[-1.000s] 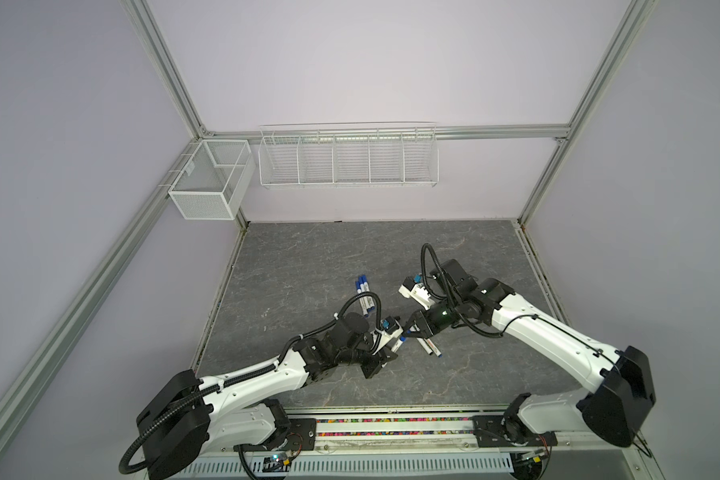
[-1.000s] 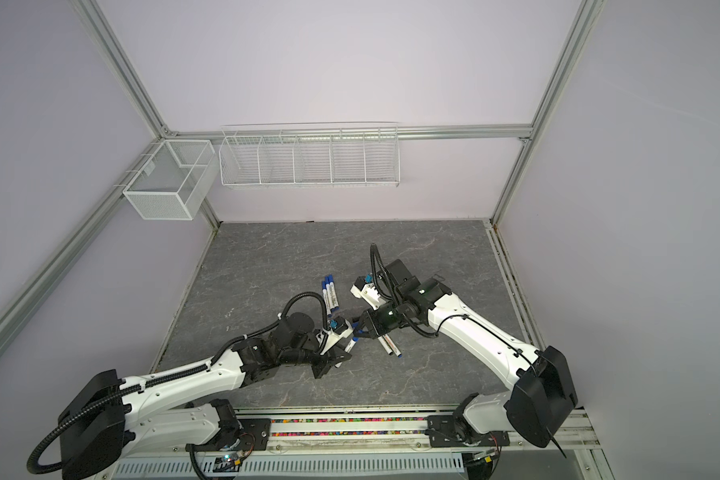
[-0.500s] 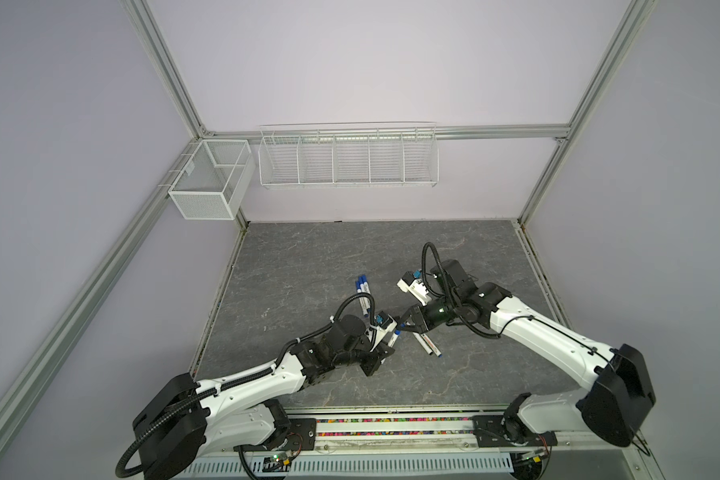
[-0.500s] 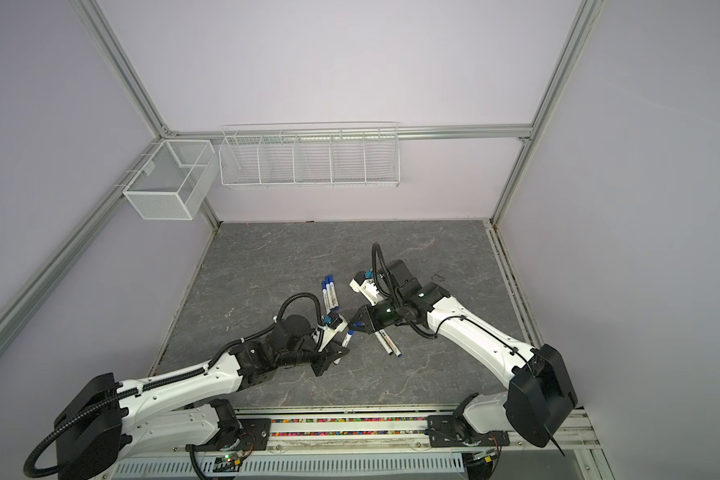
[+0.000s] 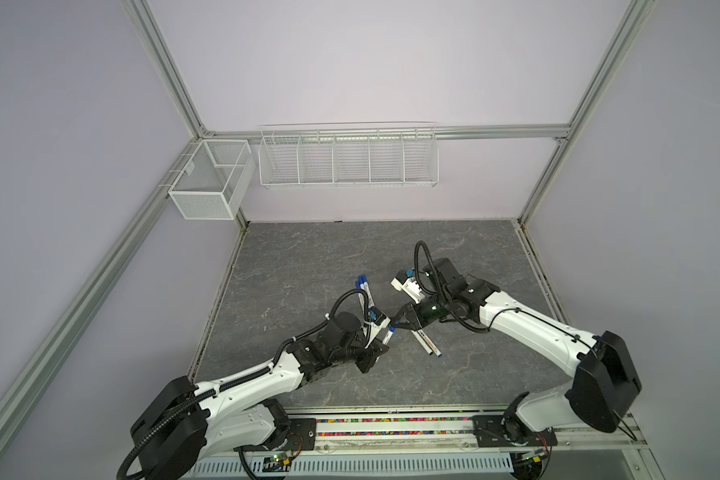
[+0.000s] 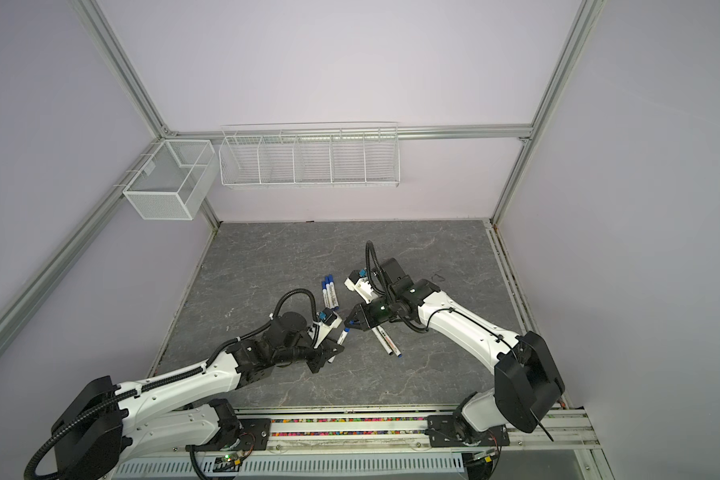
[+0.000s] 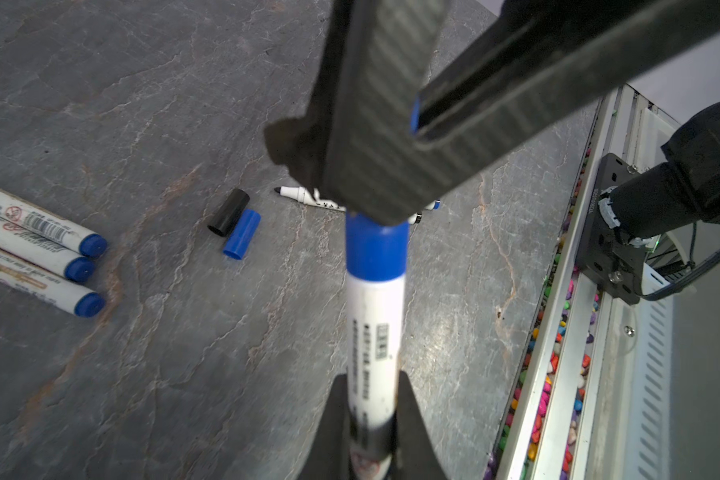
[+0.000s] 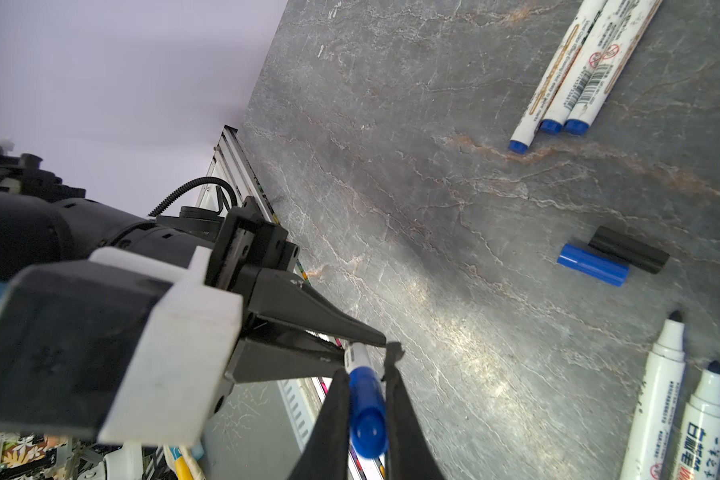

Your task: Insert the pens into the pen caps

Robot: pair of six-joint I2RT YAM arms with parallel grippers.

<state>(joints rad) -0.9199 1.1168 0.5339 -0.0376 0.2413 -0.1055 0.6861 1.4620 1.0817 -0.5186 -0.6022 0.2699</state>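
Loose black cap (image 7: pixel 228 212) (wrist views only)

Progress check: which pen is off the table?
The pen clamped in the left gripper, its blue cap pinched by the right gripper; the others lie flat.

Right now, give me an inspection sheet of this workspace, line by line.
Surface: grey veined stone-look tabletop, flat.
Job's things: white marker pen with blue plastic cap on its tip, held between both grippers; three white pens lying together, apparently capped; two uncapped white pens side by side; loose blue cap touching loose black cap.
Clutter: small dark loop, too small to identify.
Grippers: left gripper shut on the pen; right gripper shut on its cap.
Cables: black corrugated hoses arch over both wrists.
Surroundings: white wire basket and white mesh box on the walls.
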